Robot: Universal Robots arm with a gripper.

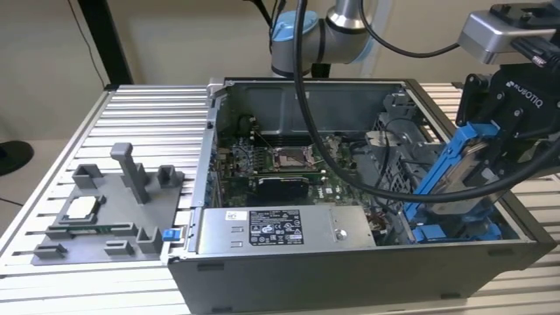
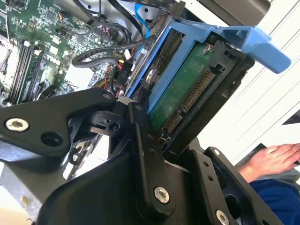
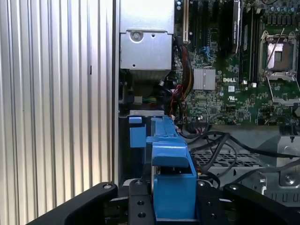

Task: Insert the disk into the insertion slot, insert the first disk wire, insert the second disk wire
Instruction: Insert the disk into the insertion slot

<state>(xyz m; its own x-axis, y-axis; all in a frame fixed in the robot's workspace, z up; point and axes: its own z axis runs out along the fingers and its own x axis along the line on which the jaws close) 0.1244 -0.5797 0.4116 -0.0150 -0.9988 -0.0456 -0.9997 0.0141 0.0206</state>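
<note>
Clamped on the tilted disk [image 1: 448, 167] above the insertion slot [image 1: 455, 231], in the computer case [image 1: 350, 275] corner nearest the counter's [image 1: 131, 111] edge at the exterior view's right, the end effector [image 1: 494, 154] should square the disk with the slot and lower it clear of the loose cables [image 3: 220, 140].

The claw [image 1: 492, 147] grips the disk [image 1: 446, 177], tilted steeply, at the exterior view's right of the open computer case [image 1: 350, 275] on the slatted bench [image 1: 149, 111].
</note>
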